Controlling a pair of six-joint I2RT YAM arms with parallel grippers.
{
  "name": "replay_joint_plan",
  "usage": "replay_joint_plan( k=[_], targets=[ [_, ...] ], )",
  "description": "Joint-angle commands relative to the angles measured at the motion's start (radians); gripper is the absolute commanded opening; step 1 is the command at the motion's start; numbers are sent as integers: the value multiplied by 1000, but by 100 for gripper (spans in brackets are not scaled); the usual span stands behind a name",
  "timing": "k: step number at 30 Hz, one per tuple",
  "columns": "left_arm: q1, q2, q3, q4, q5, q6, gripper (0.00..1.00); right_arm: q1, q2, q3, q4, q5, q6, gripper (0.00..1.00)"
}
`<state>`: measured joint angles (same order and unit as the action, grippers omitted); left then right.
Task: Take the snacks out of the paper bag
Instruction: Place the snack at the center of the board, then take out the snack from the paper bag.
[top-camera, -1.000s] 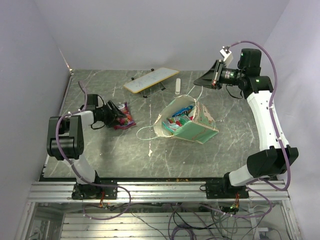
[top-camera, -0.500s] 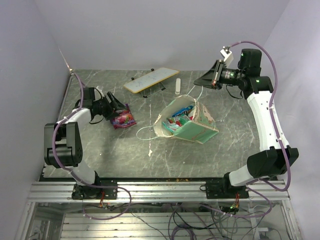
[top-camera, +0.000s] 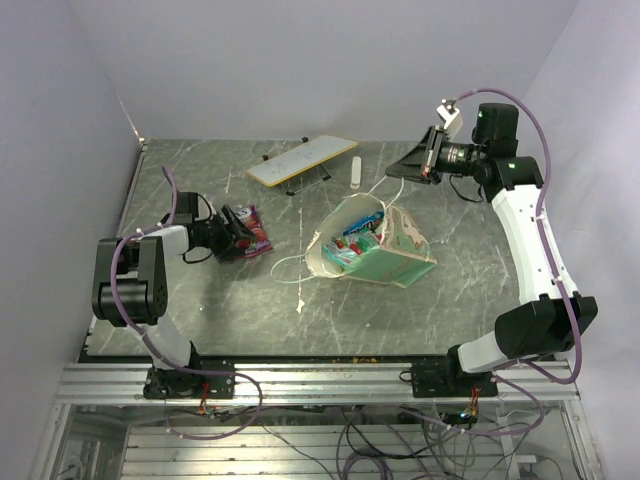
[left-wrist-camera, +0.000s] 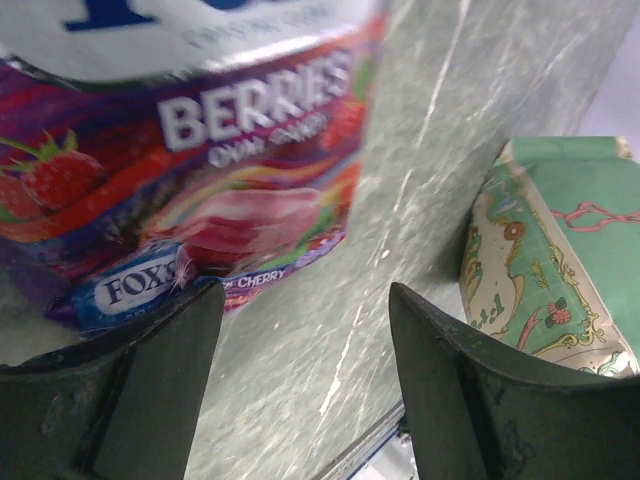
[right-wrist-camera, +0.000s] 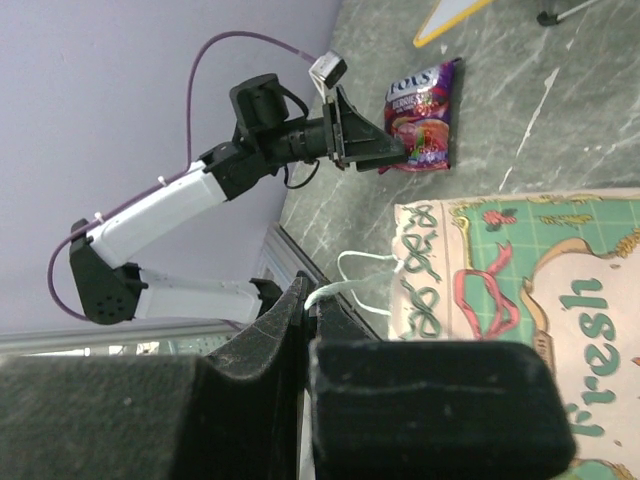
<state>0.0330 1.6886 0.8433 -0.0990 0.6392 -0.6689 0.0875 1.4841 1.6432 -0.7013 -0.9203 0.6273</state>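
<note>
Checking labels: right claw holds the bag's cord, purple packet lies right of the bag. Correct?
No. The packet lies left of the bag, by the left claw; the top view shows it. The right claw does hold the cord.

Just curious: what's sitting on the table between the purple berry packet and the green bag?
Nothing. That stretch is bare marbled table, clearest in the left wrist view.

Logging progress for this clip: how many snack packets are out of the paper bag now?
1. The purple berries packet lies on the table by the open left claw. The others are inside the paper bag, some likely hidden.
</note>
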Motion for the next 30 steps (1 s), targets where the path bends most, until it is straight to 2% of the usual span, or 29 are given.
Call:
replay_joint_plan(
  k=[1, 7, 9, 13, 19, 23, 26, 28, 30],
  targets=[
    [7, -13, -43, -43, -33, 48, 78, 18, -33, -30, -24, -7, -53, 0],
    [-10, -240, 41, -257, -150, 97, 80, 56, -20, -12, -181, 7, -246, 0],
    [-36, -350, 62, -302, -173, 67, 80, 73, -23, -30, -201, -11, -286, 0],
    [-156, -535, 51, -306, -190, -46, 80, 95, -26, -50, -173, -40, -273, 0],
    [-428, -713, 42, -351, -292, -173, 74, 106, -31, -34, -50, -116, -168, 0],
    [-620, -777, -20, -263, -415, -309, 61, 105, -8, 38, -166, -32, -224, 0],
    [-783, -751, -51, -179, -572, -394, 45, 105, -23, 25, -185, -3, -229, 0],
    [-902, -684, -36, -126, -679, -421, 42, 105, -36, 1, -164, -6, -214, 0],
    [-989, -597, 24, -156, -813, -438, 44, 104, -39, -8, -159, -2, -205, 0]
  ],
)
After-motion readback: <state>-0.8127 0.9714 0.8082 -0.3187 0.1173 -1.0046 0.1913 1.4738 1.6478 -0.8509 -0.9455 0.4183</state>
